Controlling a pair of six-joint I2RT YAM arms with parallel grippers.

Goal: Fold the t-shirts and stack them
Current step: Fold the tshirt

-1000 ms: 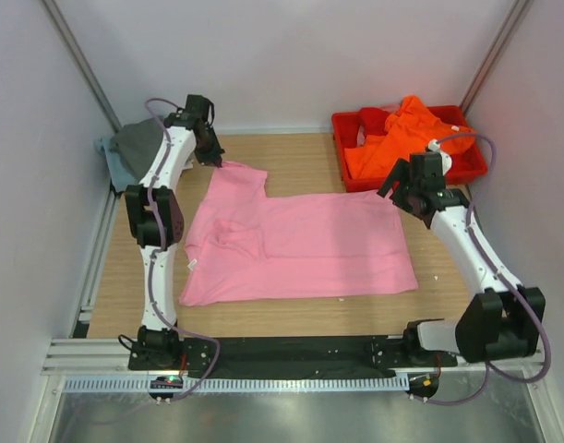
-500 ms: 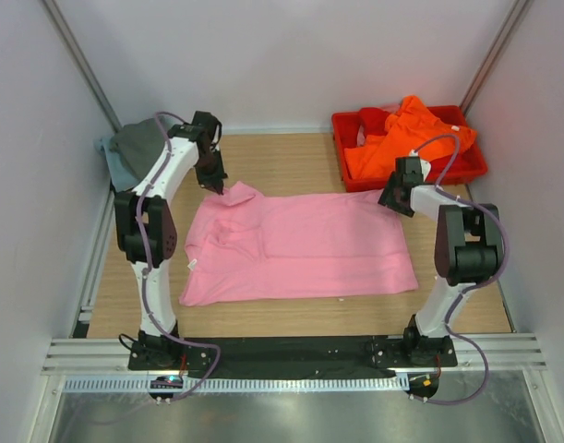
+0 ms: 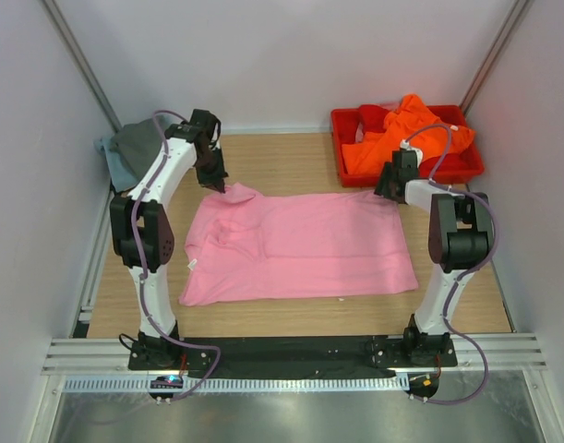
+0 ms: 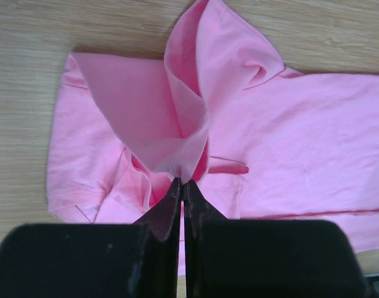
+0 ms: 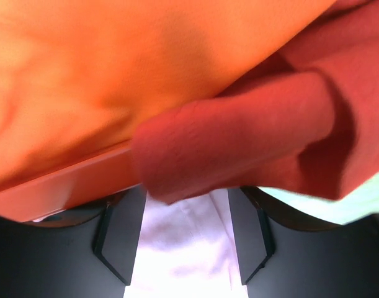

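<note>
The light pink t-shirt [image 3: 300, 245] lies flat on the wooden table. My left gripper [image 3: 218, 185] is shut on its far left sleeve, which is lifted and folded in over the body. The left wrist view shows the closed tips [image 4: 182, 184] pinching a peak of pink cloth [image 4: 177, 124]. My right gripper [image 3: 386, 190] is open at the shirt's far right corner, against the red tray. In the right wrist view pink cloth [image 5: 183, 261] lies between its spread fingers [image 5: 118, 245]. The orange t-shirt [image 3: 402, 134] is heaped in the tray. The dark grey t-shirt [image 3: 138, 140] lies on the pale blue-grey one [image 3: 111, 164] at far left.
The red plastic tray [image 3: 342, 152] stands at the far right corner; its rim [image 5: 65, 186] and a reddish fold of cloth [image 5: 239, 139] hang just above my right fingers. White walls close in both sides and the back.
My left gripper has drawn the pink sleeve inward, folding it over the shirt. My right arm has lowered its gripper at the shirt's far right corner by the tray.
</note>
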